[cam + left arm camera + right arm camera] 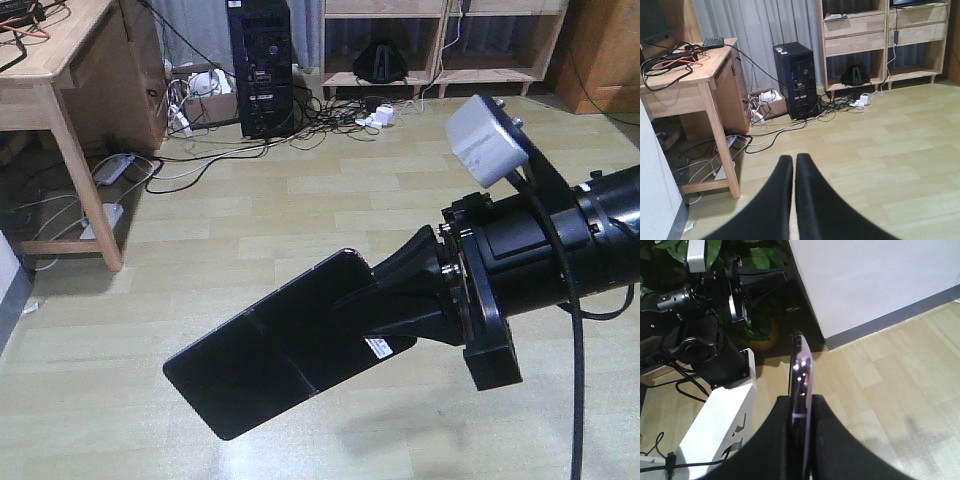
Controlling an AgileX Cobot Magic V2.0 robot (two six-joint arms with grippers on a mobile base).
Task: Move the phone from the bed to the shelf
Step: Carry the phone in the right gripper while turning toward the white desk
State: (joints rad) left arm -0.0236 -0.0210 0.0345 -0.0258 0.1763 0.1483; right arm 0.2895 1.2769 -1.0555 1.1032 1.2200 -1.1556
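The right tool (395, 300) is pinching the foldable phone (270, 350) by one end above the floor (300, 190), well apart from the shelf (855, 25). The left tool (794, 167) is resting pressed together, empty. Most of the phone is overhanging; a jolt risks it slipping free.

The right pincer (352, 300) has matte black, wedge-shaped fingers (832, 440) that widen back into a black flange plate (490, 330) and a black cylindrical wrist (570, 240). Above and behind it sits a pale grey camera box (485, 140) trailing a black cable (576, 420). The left pincer (794, 167) is equally matte black.
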